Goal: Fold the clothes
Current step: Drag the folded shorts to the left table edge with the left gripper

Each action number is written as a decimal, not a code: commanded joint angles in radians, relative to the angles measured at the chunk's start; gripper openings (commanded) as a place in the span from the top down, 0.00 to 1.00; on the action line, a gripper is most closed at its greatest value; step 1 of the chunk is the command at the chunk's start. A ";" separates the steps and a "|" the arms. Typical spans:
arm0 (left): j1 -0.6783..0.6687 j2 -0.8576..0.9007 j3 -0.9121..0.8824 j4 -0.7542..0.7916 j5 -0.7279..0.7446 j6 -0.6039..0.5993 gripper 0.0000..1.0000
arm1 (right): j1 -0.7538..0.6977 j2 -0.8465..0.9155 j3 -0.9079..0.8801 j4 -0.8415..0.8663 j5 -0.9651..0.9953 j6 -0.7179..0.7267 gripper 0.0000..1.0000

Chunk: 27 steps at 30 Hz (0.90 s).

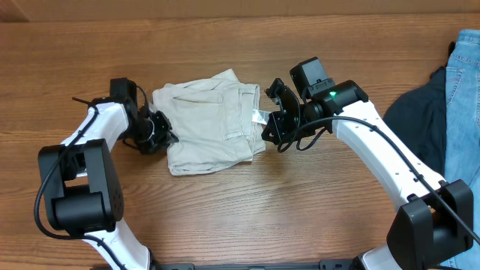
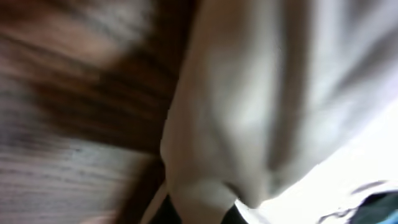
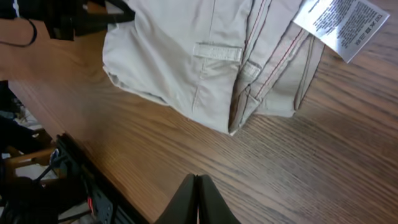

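Observation:
The beige shorts (image 1: 206, 124) lie folded into a rough square at the table's middle, with a white tag (image 1: 259, 116) sticking out at their right edge. My left gripper (image 1: 161, 135) is at the shorts' left edge. The blurred left wrist view shows cream fabric (image 2: 249, 93) pinched between its dark fingers (image 2: 199, 214). My right gripper (image 1: 271, 131) is just off the shorts' right edge, beside the tag. In the right wrist view its fingers (image 3: 198, 186) are pressed together and empty above bare wood, with the shorts (image 3: 180, 56) and the tag (image 3: 339, 22) ahead of them.
A dark navy garment (image 1: 416, 112) and blue jeans (image 1: 461, 97) lie at the table's right edge. The wooden table (image 1: 262, 202) is bare in front of the shorts. The left arm's base stands at the front left.

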 commanded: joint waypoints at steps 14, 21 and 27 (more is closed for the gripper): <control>0.546 -0.019 -0.082 0.148 -0.083 -0.442 0.96 | 0.003 -0.026 0.001 -0.089 0.003 -0.007 0.95; 0.771 -0.019 -0.167 0.213 -0.068 -0.621 0.96 | 0.003 -0.026 0.001 -0.134 0.003 -0.007 0.95; 0.780 -0.019 -0.288 0.298 -0.059 -0.747 0.96 | 0.003 -0.026 0.001 -0.153 0.003 -0.006 0.95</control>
